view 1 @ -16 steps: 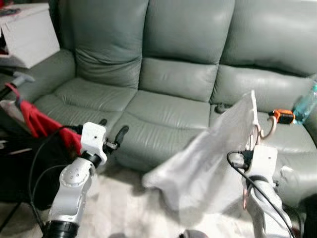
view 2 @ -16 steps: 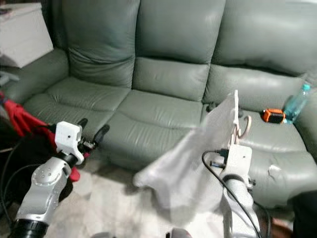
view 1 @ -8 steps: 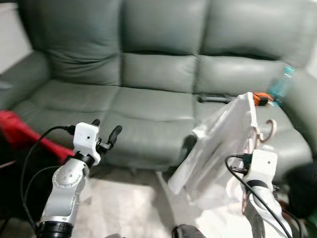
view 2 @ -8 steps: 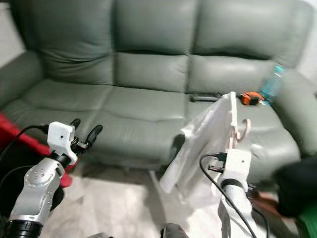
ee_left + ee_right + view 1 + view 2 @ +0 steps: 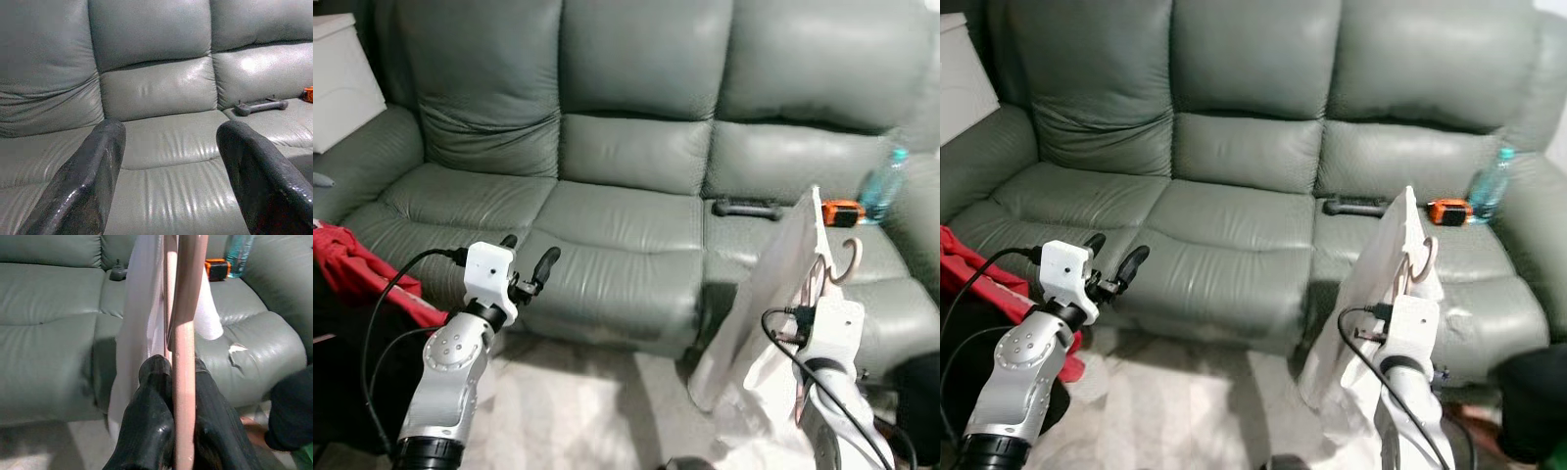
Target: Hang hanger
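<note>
In the left eye view, the right gripper (image 5: 818, 294) holds a pink hanger (image 5: 832, 266) upright before a grey-green sofa (image 5: 636, 127), a white garment (image 5: 773, 284) draped from the hanger just beside its fingers, while the left gripper (image 5: 527, 266) hovers empty, well apart. The right eye view shows the same scene, with a remote (image 5: 1356, 207), an orange device (image 5: 1449, 210) and a bottle (image 5: 1489, 188) on the seat beyond the hanger. In the left wrist view, the left fingers (image 5: 83, 181) stand spread with nothing between them. In the right wrist view, the right fingers (image 5: 151, 426) are pressed onto the hanger's pink bar, which rises straight out from between them. The hanger looks picked up and carried; no rail or hook is in sight, so finding one and hanging it appears still to come.
</note>
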{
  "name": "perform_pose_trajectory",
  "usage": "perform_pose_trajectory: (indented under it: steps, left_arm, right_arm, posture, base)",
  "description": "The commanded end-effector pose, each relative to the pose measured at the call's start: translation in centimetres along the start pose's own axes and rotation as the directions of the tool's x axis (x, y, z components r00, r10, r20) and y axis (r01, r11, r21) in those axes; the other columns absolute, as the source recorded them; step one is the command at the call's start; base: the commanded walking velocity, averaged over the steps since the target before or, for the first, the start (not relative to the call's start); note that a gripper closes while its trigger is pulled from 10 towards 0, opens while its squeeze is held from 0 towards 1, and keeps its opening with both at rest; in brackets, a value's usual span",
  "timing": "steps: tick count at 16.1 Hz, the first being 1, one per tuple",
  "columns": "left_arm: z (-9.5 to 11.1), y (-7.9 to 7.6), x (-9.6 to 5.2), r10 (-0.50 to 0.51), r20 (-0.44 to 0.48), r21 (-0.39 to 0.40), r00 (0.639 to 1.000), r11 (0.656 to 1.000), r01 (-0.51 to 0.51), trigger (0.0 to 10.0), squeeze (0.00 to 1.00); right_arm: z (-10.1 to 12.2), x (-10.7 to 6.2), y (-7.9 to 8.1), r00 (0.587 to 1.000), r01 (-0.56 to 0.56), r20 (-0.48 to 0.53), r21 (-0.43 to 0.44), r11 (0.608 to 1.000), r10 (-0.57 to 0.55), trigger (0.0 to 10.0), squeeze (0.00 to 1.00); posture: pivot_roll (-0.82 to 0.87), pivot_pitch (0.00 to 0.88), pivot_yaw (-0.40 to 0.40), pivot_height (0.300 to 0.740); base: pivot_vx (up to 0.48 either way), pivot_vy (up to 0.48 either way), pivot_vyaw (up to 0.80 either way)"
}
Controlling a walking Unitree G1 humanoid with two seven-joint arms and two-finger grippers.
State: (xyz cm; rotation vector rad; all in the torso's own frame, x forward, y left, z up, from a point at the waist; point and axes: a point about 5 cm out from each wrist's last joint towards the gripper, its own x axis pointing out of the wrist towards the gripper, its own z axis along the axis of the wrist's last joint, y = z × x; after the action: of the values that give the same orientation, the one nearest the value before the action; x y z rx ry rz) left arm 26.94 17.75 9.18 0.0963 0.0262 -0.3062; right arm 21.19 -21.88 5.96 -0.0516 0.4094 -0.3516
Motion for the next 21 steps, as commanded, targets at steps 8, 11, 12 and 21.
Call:
perform_pose_trajectory:
  steps: [8,11,12,21]
  left_arm:
    - [0.4,-0.4,0.1,-0.028,0.02,-0.006,0.999,1.0,0.028,10.0,0.0]
    - [0.3,-0.3,0.0,-0.022,0.018,-0.007,1.0,1.0,0.022,10.0,0.0]
    - [0.3,-0.4,0.0,-0.022,0.017,-0.007,1.0,1.0,0.022,10.0,0.0]
    - [-0.1,0.5,-0.8,0.072,0.021,-0.063,0.997,0.996,-0.071,10.0,0.0]
  right_arm:
    - [2.7,0.6,-0.1,0.992,0.011,0.125,-0.008,1.0,-0.009,10.0,0.0]
    - [2.8,0.7,-0.1,0.991,0.009,0.134,-0.012,1.0,-0.007,10.0,0.0]
    - [2.9,0.8,-0.1,0.99,0.008,0.139,-0.016,1.0,-0.006,10.0,0.0]
    - [4.6,1.0,0.3,0.966,-0.004,0.258,-0.069,0.998,0.022,10.0,0.0]
  posture:
    - [-0.08,0.007,0.002,0.74]
    - [-0.07,0.003,-0.001,0.74]
    - [-0.07,0.003,-0.001,0.74]
    - [-0.07,0.0,-0.005,0.74]
  base:
    - [0.346,0.0,0.0]
    - [0.285,0.0,0.0]
    - [0.274,0.0,0.0]
    - [0.059,0.0,0.0]
